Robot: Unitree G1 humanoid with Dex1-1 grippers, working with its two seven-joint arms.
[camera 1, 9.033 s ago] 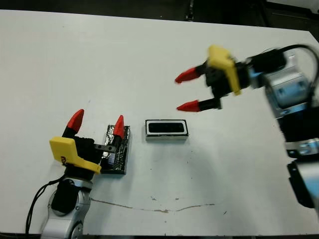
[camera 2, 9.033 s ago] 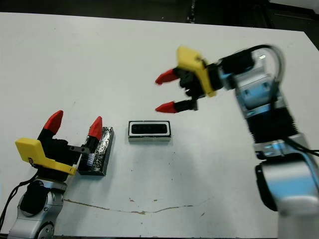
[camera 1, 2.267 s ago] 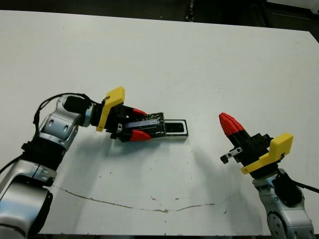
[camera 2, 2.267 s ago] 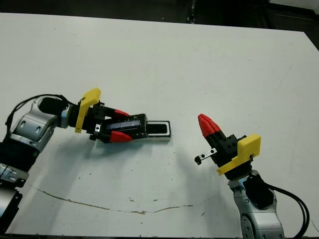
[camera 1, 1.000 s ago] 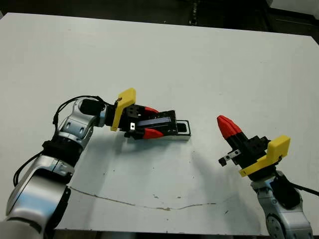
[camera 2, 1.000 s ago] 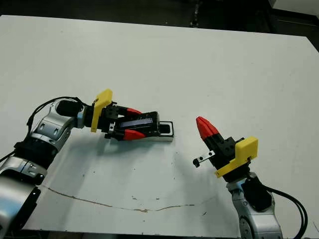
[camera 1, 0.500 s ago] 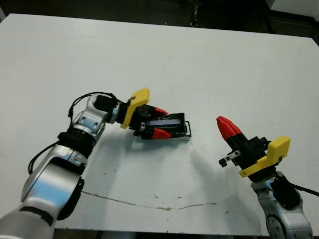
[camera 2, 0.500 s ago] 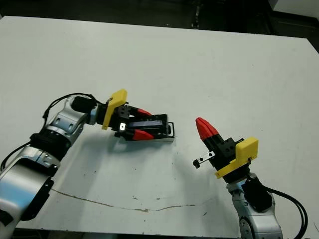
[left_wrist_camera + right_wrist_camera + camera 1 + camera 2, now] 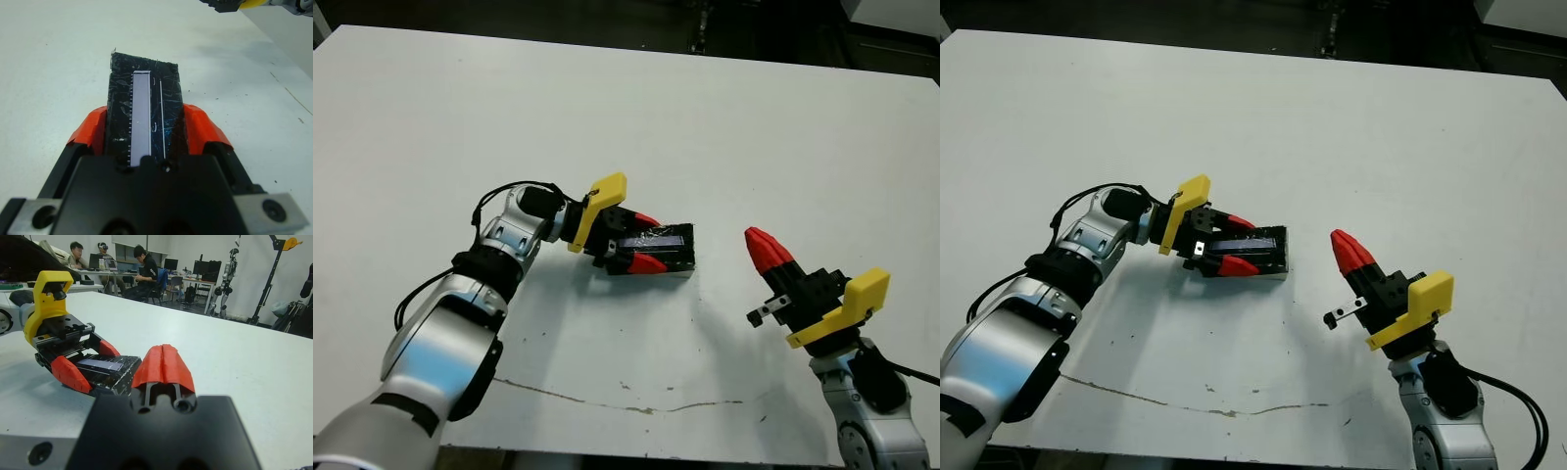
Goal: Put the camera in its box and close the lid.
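Nearest the robot, on the white table (image 9: 431, 117), a thin brown wavy scratch (image 9: 636, 406) close to the front edge.

Just beyond it, on the right: the right gripper (image 9: 756, 239), lifted off the table, pointing up and away. Both red fingers (image 9: 163, 363) pressed flat together into a single wedge, clenched on nothing. Yellow guard and black body below them. Well apart from everything else on the table.

Further in, near the middle: the left gripper (image 9: 651, 242), reached in from the left and aimed to the right, low over the table. Clamped around the lid (image 9: 166, 88), one red fingertip (image 9: 195, 125) along each long side. Lid flat and black, with a wrinkly reflective top and a pale stripe (image 9: 142, 112) down its length, roughly level. Directly beneath it, the box (image 9: 677, 271), almost wholly covered, with only a thin pale edge visible at the lid's near side. Impossible to tell whether fully seated on the box or held just above it. Camera out of sight; no way to tell from here whether inside the box.

Beyond that, bare white table to the far edge.

Farthest off, in the right wrist view, several people (image 9: 142, 264) seated at desks with monitors (image 9: 208, 268).
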